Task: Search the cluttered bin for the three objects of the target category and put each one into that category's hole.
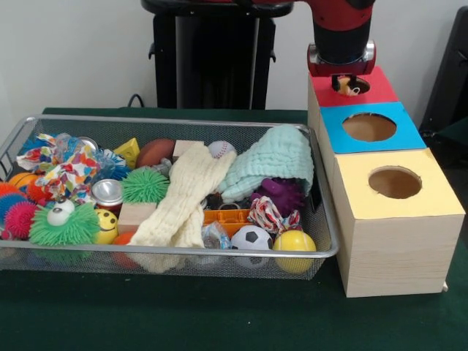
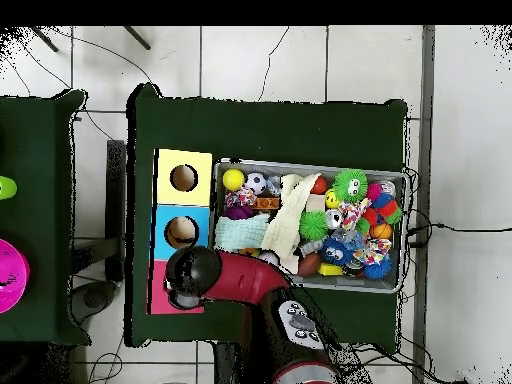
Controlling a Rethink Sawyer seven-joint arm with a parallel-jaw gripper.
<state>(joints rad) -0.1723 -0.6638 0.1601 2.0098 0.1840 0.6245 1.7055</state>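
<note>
My gripper (image 1: 349,85) hangs right over the round hole (image 1: 356,90) of the red-faced wooden box (image 1: 380,89), at the far right. It is shut on a small yellow and orange thing (image 1: 344,85), which looks like the duckling, held at the hole's mouth. In the overhead view the arm's head (image 2: 190,277) covers this box, and only a red strip (image 2: 160,302) shows. The silver wire-mesh bin (image 1: 183,119) stands to the left, full of clutter. A purple plush thing (image 1: 284,194) lies under a mint cloth (image 1: 274,157). No other toy animal shows plainly.
The blue-faced box (image 1: 335,136) and the yellow-faced box (image 1: 365,199) stand in a row in front of the red one. The bin (image 2: 404,230) holds spiky balls (image 1: 144,186), a cream cloth (image 1: 183,201), a soccer ball (image 1: 251,237), a yellow ball (image 1: 294,242) and cans.
</note>
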